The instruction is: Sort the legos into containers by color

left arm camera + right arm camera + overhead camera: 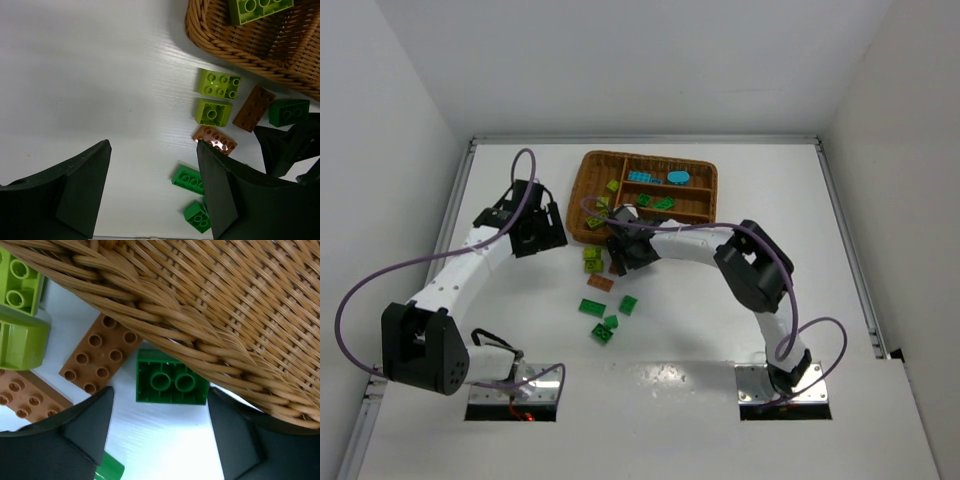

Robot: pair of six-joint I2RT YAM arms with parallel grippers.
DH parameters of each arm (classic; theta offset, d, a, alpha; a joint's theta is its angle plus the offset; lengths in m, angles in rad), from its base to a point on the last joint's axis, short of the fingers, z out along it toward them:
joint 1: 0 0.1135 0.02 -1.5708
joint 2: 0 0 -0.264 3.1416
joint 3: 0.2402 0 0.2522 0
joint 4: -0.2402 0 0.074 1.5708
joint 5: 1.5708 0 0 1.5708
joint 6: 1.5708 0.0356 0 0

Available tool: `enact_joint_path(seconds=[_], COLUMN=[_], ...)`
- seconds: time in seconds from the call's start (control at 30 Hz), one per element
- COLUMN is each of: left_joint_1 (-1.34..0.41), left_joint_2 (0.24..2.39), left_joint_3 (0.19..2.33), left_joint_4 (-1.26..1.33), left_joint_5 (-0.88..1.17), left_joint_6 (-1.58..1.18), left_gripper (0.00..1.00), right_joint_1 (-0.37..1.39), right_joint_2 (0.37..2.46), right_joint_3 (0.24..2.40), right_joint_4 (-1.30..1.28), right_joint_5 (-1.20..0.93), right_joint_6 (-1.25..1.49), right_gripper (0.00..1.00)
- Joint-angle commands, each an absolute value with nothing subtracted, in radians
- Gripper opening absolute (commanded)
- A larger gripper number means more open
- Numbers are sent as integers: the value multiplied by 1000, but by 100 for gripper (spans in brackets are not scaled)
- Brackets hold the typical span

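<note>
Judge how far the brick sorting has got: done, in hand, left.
Done: cyan bricks, yellow-green bricks and dark green bricks lie in separate sections of the wicker tray. In hand: the right jaws stand open around a dark green brick beside the tray wall, not gripped. Left: several loose bricks outside the tray, brown ones included.

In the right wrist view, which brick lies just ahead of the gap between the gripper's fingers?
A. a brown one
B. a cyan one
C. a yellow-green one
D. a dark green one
D: the dark green brick with two studs sits ahead of the open right gripper, beside the wicker tray; the brown brick lies off to the side.
</note>
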State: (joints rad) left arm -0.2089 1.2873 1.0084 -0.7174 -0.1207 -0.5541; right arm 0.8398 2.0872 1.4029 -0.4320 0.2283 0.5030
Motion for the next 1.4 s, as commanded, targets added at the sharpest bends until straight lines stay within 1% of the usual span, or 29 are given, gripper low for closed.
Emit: enact_joint_path(seconds=[0.0, 0.03, 0.07, 0.17, 0.2, 0.27, 0.3, 0.43, 0.47, 0.57, 0.67, 0.7, 0.83, 0.9, 1.13, 1.2, 1.23, 1.27, 1.3, 1.37], left_joint_1=[-207, -207, -207, -207, -207, -207, -207, -207, -207, -207, -207, -207, -207, -207, -207, -207, -207, -207, -207, -207], left_joint_2=[1258, 1258, 1258, 1258, 1258, 1258, 1258, 1267, 1267, 1267, 1267, 1267, 1267, 1276, 1285, 1285, 1285, 1285, 1285, 1285], left_joint_3=[1008, 1008, 1008, 1017, 1017, 1017, 1017, 1017, 1026, 1026, 1035, 1035, 1045, 1045, 1055, 1055, 1055, 1055, 1064, 1065], left_joint_4=[-715, -715, -715, -715, -715, -715, -715, -715, -715, -715, -715, -715, -715, -715, -724, -724, -724, -735, -735, -744], left_joint_5=[-133, -133, -133, -133, -133, -133, -133, -133, -133, -124, -124, -124, -124, -124, -133, -133, -133, -133, -133, -143], left_joint_6=[-555, -555, -555, -555, -555, -555, -555, -555, -555, -546, -546, -546, -546, -546, -537, -537, -537, -537, -537, -528], left_gripper=[76, 76, 76, 76, 76, 76, 76, 76, 76, 76, 76, 76, 76, 76, 76, 76, 76, 76, 76, 76], right_joint_1=[833, 833, 833, 833, 833, 833, 842, 842, 842, 809, 718, 671, 586, 549, 483, 474, 474, 474, 474, 483], right_joint_2=[2112, 2112, 2112, 2096, 2086, 2051, 2037, 1932, 1874, 1792, 1761, 1761, 1837, 1916, 2091, 2141, 2155, 2155, 2146, 2099], right_joint_3=[1460, 1460, 1460, 1450, 1433, 1407, 1396, 1341, 1330, 1296, 1287, 1317, 1429, 1509, 1684, 1718, 1759, 1778, 1778, 1747], right_joint_4=[-405, -405, -405, -387, -373, -373, -362, -376, -386, -411, -411, -411, -437, -448, -448, -448, -481, -500, -509, -509], right_joint_5=[271, 272, 282, 304, 304, 313, 313, 362, 377, 413, 393, 384, 374, 374, 374, 365, 365, 377, 390, 417], right_joint_6=[477, 477, 477, 477, 477, 477, 477, 500, 500, 525, 525, 535, 535, 535, 571, 581, 581, 581, 581, 581], right_gripper=[73, 70, 65, 56, 50, 46, 41, 41, 41, 41, 41, 41, 41, 41, 41, 52, 64, 79, 82, 83])
